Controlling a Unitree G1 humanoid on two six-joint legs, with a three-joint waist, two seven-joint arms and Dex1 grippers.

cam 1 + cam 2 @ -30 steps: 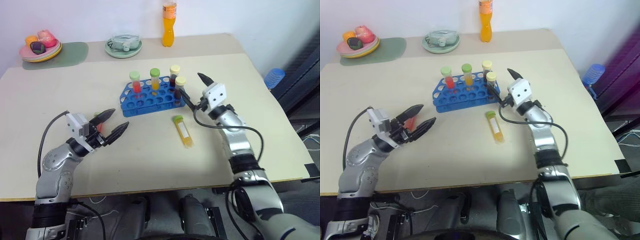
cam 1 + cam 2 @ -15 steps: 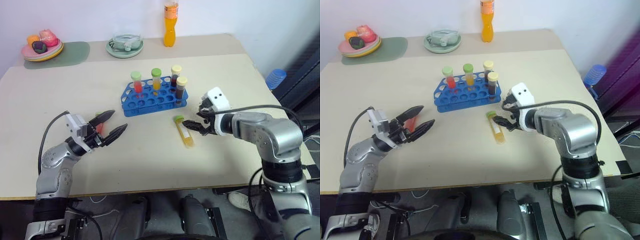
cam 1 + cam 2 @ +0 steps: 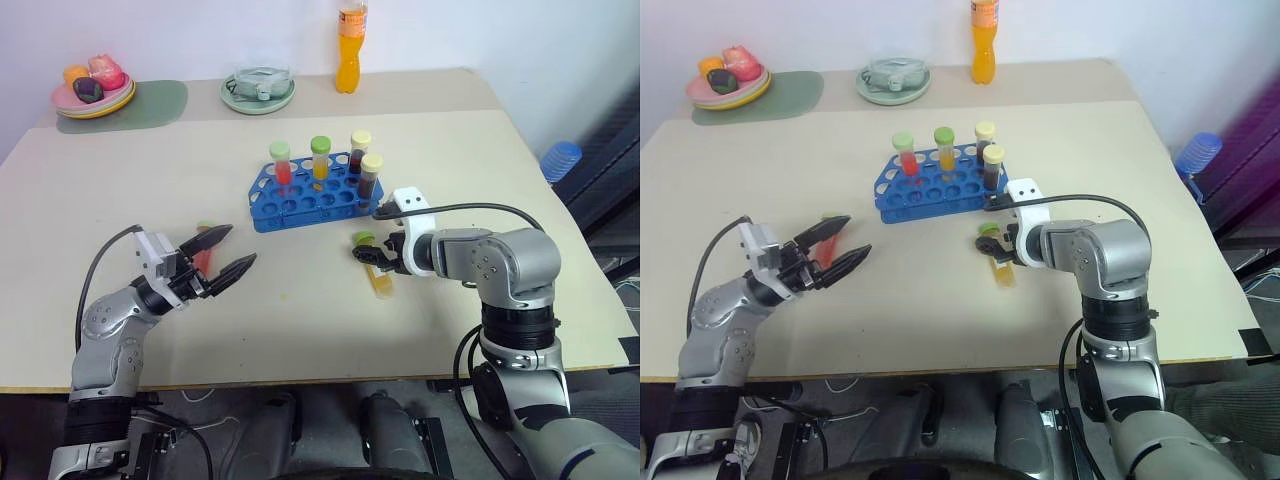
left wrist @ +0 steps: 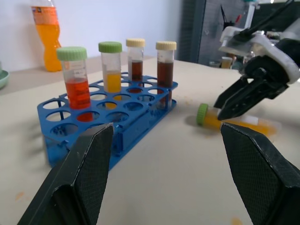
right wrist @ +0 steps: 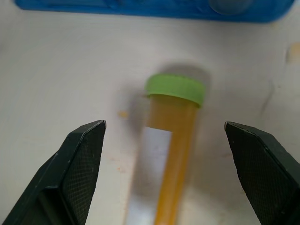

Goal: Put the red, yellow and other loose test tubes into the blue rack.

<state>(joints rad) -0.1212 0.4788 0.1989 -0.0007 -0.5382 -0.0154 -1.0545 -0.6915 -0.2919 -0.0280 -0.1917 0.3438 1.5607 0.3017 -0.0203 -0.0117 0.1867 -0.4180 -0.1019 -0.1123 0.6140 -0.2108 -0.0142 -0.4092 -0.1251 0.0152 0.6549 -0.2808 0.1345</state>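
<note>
**Yellow tube straddled by the right gripper near the rack**

Yellow liquid filled the loose tube (image 3: pixel 373 266), which lay flat on the table (image 3: pixel 300 330) just in front of the blue rack (image 3: pixel 312 192), green cap toward the rack and long axis running toward the front edge. The right gripper (image 3: pixel 372 256) was seen directly over its capped end, fingers spread wide and holding nothing. The left gripper (image 3: pixel 222 256), also wide, hung well apart. A second earlier, the right gripper had been raised beside the rack; it had since been brought down over the tube.
</note>
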